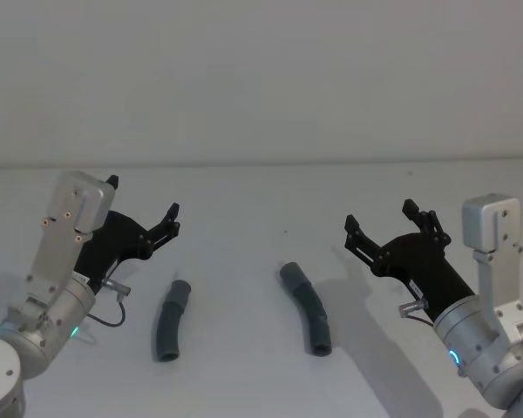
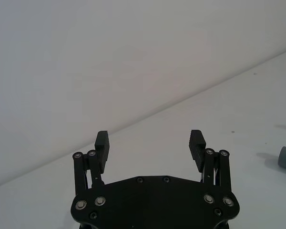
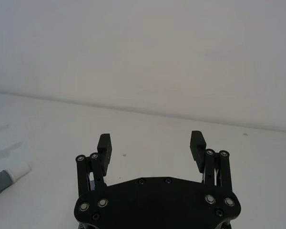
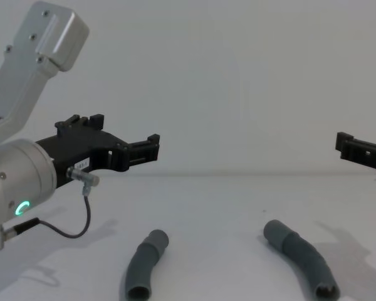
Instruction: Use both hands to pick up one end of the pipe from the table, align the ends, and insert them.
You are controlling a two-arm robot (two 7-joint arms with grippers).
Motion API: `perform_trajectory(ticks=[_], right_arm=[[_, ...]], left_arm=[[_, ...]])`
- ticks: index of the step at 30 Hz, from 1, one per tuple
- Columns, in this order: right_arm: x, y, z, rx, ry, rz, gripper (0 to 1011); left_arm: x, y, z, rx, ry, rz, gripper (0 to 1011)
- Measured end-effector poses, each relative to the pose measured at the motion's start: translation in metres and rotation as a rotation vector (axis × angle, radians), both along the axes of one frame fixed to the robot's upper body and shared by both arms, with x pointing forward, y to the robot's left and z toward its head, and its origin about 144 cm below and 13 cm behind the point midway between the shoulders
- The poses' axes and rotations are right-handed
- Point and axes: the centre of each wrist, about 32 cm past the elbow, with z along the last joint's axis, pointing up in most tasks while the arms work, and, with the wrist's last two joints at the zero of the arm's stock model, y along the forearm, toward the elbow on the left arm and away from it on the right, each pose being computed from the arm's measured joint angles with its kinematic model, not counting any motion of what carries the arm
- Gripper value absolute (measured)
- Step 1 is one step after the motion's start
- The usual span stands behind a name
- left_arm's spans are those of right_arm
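At chest-view edge, right hand (image 4: 356, 149) partly cropped

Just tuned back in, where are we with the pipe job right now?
Nothing is picked up yet. The two grey pieces lie apart on the table, the left pipe piece and the right pipe piece, their ends not joined. The left gripper hangs open above the table to the left of the left pipe piece. The right gripper hangs open to the right of the right pipe piece. Neither gripper touches a piece.
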Motion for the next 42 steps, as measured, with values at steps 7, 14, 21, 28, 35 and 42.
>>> perform_trajectory(ticks=[7, 14, 21, 28, 35, 42], right_arm=[[0.0000, 0.0000, 0.0000, 0.000, 0.000, 0.000, 1000], [0.0000, 0.0000, 0.0000, 0.000, 0.000, 0.000, 1000], [0.0000, 0.0000, 0.0000, 0.000, 0.000, 0.000, 1000], [0.0000, 0.0000, 0.0000, 0.000, 0.000, 0.000, 1000], [0.0000, 0.0000, 0.0000, 0.000, 0.000, 0.000, 1000], [0.0000, 0.0000, 0.0000, 0.000, 0.000, 0.000, 1000]], left_arm=[[0.0000, 0.0000, 0.0000, 0.000, 0.000, 0.000, 1001], [0.0000, 0.0000, 0.0000, 0.000, 0.000, 0.000, 1001], [0.0000, 0.0000, 0.0000, 0.000, 0.000, 0.000, 1001], [0.0000, 0.0000, 0.0000, 0.000, 0.000, 0.000, 1001], [0.0000, 0.0000, 0.0000, 0.000, 0.000, 0.000, 1001], [0.0000, 0.0000, 0.0000, 0.000, 0.000, 0.000, 1001]])
